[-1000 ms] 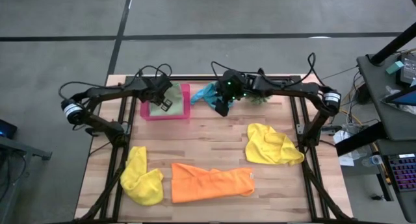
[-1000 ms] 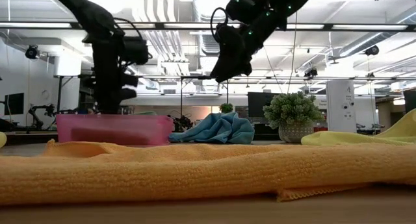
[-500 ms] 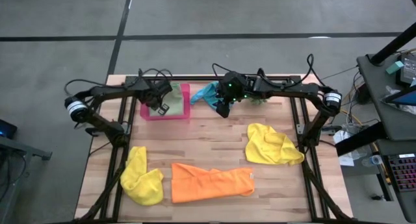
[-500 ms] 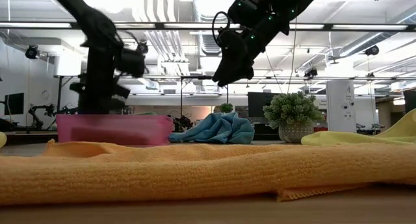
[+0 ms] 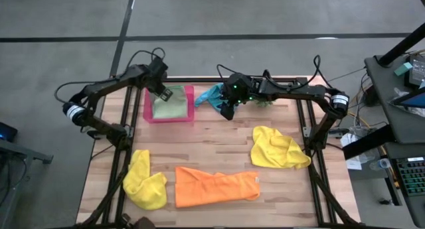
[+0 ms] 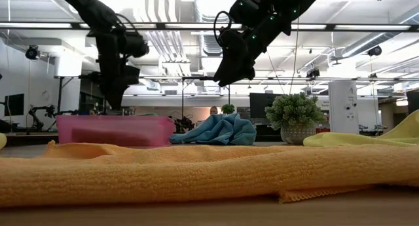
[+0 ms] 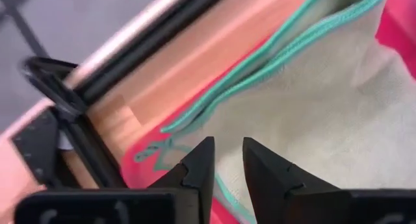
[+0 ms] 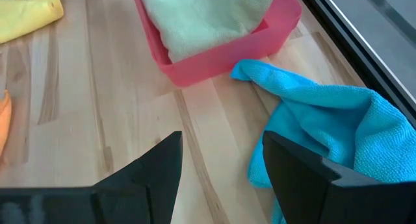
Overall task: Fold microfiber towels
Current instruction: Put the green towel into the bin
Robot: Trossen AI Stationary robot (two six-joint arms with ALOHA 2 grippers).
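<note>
A light green towel (image 5: 171, 107) lies folded in the pink tray (image 5: 190, 104) at the table's far left. My left gripper (image 7: 227, 146) hangs above the tray's far left corner, its fingers slightly apart with nothing between them. The turquoise towel (image 8: 338, 120) lies crumpled just right of the tray. My right gripper (image 8: 221, 152) hovers open in the air beside it, on its near side, holding nothing. Near the front edge lie a bunched yellow towel (image 5: 145, 181) and a spread orange towel (image 5: 216, 186). A second yellow towel (image 5: 277, 148) lies at the right.
A small green plant in a pot (image 6: 293, 114) stands at the far edge, right of the turquoise towel. Bare wood shows in the table's middle between the tray and the orange towel. The black arm frames run along both side edges.
My left gripper has risen off the green towel in the tray and swung toward the table's far left, ending above the tray's far left corner. The green towel stays folded in the tray. My right arm has kept still.
</note>
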